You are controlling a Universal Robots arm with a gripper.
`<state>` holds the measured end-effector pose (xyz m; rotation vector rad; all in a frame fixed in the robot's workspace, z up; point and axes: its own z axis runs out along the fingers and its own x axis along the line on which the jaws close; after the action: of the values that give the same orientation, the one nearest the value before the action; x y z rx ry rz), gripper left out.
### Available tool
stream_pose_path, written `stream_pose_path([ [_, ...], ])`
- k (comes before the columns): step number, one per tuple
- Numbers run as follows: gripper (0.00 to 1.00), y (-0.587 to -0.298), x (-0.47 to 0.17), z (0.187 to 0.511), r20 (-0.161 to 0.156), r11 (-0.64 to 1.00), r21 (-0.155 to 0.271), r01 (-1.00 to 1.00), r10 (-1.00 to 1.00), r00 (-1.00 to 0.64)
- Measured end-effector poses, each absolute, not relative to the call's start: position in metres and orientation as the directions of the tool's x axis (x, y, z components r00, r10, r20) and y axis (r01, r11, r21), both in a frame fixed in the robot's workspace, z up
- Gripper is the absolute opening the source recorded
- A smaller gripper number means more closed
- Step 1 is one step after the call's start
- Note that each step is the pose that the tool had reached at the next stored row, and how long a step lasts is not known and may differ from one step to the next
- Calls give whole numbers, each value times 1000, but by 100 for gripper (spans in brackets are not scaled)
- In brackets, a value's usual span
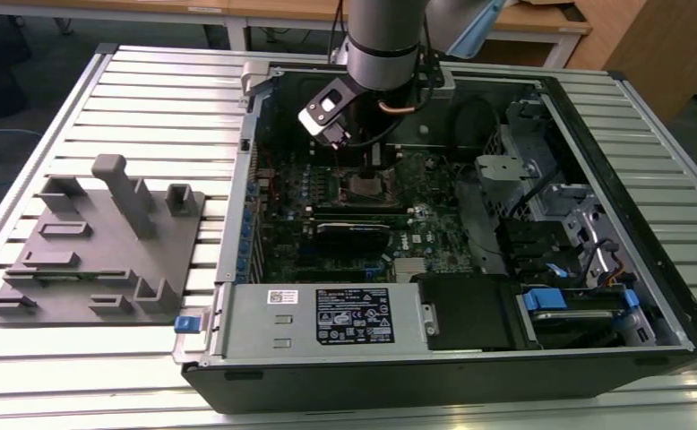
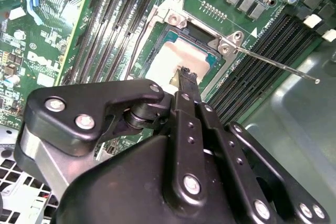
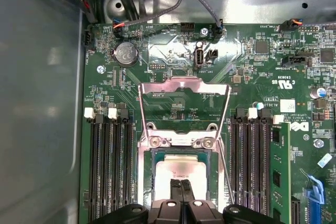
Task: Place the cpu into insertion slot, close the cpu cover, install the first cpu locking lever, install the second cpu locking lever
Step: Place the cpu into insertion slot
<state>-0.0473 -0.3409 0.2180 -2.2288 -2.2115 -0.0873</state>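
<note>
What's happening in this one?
A robot arm reaches into an open computer case, its gripper shut with the fingertips right over the cpu. The cpu lies in the insertion slot on the green board. The cpu cover is swung up off the slot and a thin locking lever sticks out free, so nothing is closed or latched yet.

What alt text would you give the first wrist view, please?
The shut gripper is over the cpu, which sits in the insertion slot on a green motherboard. The cpu cover stands open beyond it.
</note>
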Motion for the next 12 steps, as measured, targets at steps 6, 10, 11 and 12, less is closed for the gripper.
stream_pose_path([
  [6,11,-341,-47,219,39,-9,38,999,999,7],
  [10,11,-341,-47,221,40,-9,39,999,999,7],
  [11,11,-341,-47,221,40,-9,39,999,999,7],
  [12,11,-341,-47,222,40,-9,39,999,999,7],
])
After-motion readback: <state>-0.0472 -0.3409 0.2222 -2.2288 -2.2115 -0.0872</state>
